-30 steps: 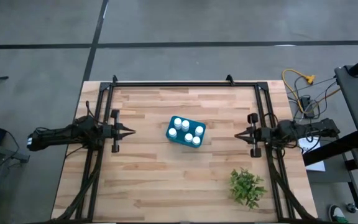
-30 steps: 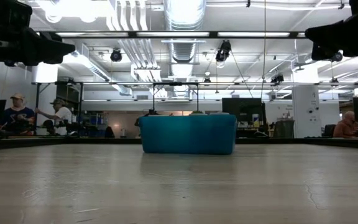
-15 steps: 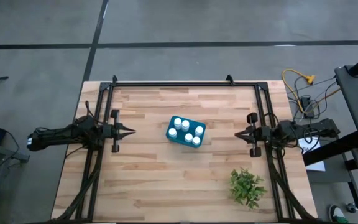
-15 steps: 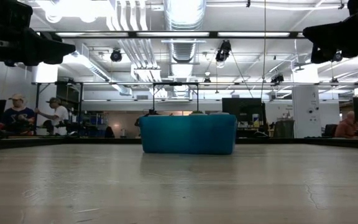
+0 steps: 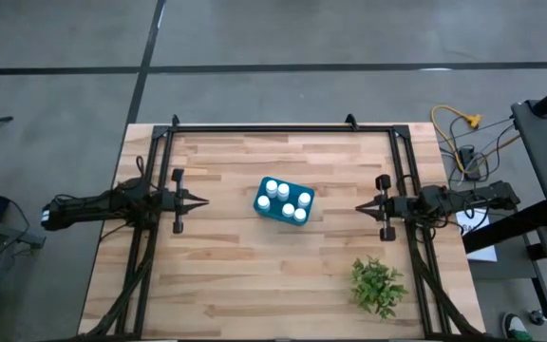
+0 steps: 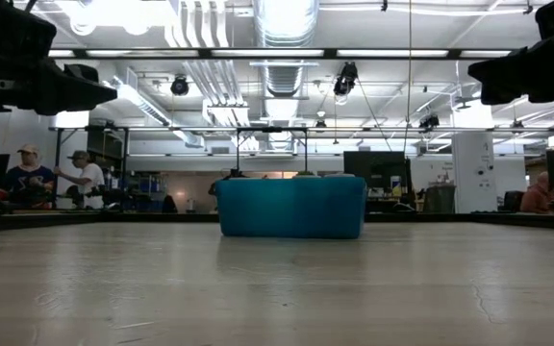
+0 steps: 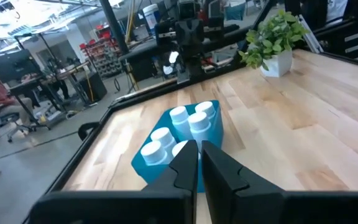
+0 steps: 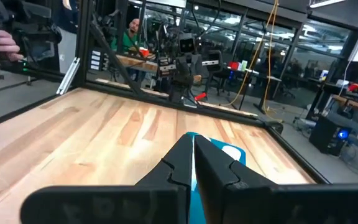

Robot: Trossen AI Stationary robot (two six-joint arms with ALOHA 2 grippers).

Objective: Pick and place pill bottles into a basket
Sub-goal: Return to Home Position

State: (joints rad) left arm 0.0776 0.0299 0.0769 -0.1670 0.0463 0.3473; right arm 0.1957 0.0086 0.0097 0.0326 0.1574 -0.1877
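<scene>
**Wooden tabletop, full basket, both tools standing clear**

Pale planks of the tabletop carry the teal basket, and six white-capped pill bottles stand upright inside it. No bottle lies outside it. The left tool sits well to one side of the basket and the right tool well to the other, each pointing at it with fingers pressed together and holding nothing. Neither looks clearly nearer. The basket's long axis slants across the line between them. A plant stands apart from the basket on the right tool's side. Judging by this, not even the retreat from the basket remains.

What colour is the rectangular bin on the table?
Teal-blue; the rectangular bin shows best in the low view.
</scene>
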